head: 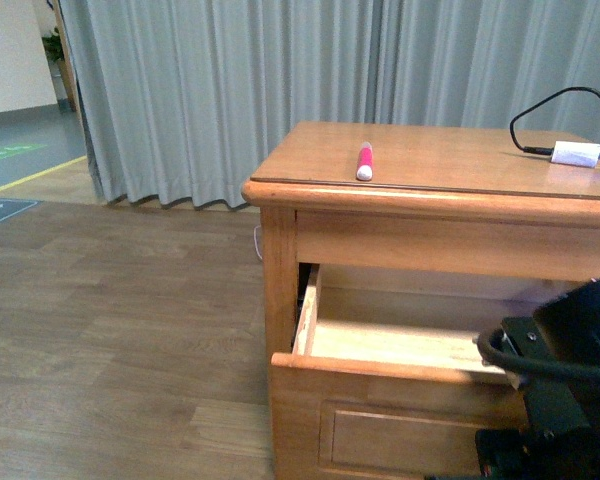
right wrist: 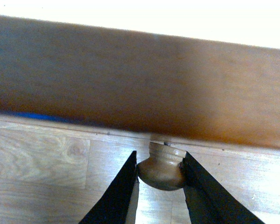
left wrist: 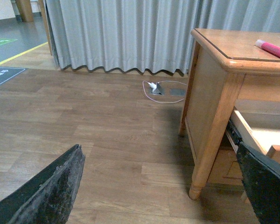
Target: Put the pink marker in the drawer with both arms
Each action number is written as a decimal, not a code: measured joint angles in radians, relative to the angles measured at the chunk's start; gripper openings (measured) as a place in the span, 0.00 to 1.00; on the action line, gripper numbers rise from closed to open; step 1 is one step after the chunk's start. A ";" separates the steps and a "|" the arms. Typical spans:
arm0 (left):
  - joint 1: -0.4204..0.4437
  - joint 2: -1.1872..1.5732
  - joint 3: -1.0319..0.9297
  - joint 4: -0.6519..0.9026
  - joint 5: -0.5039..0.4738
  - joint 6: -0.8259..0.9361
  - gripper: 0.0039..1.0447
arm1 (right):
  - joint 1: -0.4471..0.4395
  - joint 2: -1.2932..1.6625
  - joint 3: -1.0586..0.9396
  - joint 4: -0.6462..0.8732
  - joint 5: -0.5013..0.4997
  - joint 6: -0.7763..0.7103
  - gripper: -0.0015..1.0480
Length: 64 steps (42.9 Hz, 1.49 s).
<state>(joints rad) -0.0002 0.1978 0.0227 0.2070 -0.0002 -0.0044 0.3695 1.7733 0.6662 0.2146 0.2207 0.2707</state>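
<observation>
Closest to my front camera is the black bulk of the right arm (head: 570,380), low on the right, in front of the drawer (head: 380,368). On its wrist camera I see the right fingers (right wrist: 121,196) closed on the drawer's small round knob (right wrist: 161,171), one finger on each side and touching it, against the drawer's blurred brown front. The drawer stands pulled out of the cabinet (head: 280,260), its pale inside showing.

The pink marker (head: 364,160) is not in it. It lies flat on the cabinet's top, near the front edge and toward the left side, white end toward me, well apart from both sets of fingers.

The left fingers (left wrist: 51,186) are spread wide and hold nothing; between them I see wooden floor (left wrist: 112,121) and the cabinet's front leg. From that wrist camera the marker shows on the cabinet top, higher than those fingers.

A white plug adapter (head: 576,153) with a black cable (head: 540,105) lies at the far right of the top, well apart from the marker.
</observation>
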 joint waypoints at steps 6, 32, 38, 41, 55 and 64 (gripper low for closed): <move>0.000 0.000 0.000 0.000 0.000 0.000 0.94 | 0.079 -0.316 -0.148 -0.087 0.027 0.068 0.67; 0.000 0.000 0.000 0.000 0.000 0.000 0.94 | 0.303 -1.217 -0.154 -0.703 0.309 0.098 0.92; 0.000 0.000 0.000 0.000 0.000 0.000 0.94 | 0.327 -1.228 -0.154 -0.704 0.323 0.093 0.92; 0.000 0.000 0.000 0.000 0.000 0.000 0.94 | 0.328 -1.226 -0.154 -0.704 0.325 0.093 0.92; -0.010 0.028 0.000 0.077 0.018 0.098 0.94 | 0.330 -1.228 -0.154 -0.705 0.328 0.093 0.92; -0.143 0.363 0.135 0.175 -0.022 0.134 0.94 | 0.330 -1.227 -0.154 -0.705 0.328 0.093 0.92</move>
<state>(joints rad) -0.1429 0.5610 0.1574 0.3817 -0.0223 0.1291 0.6991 0.5461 0.5125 -0.4904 0.5484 0.3637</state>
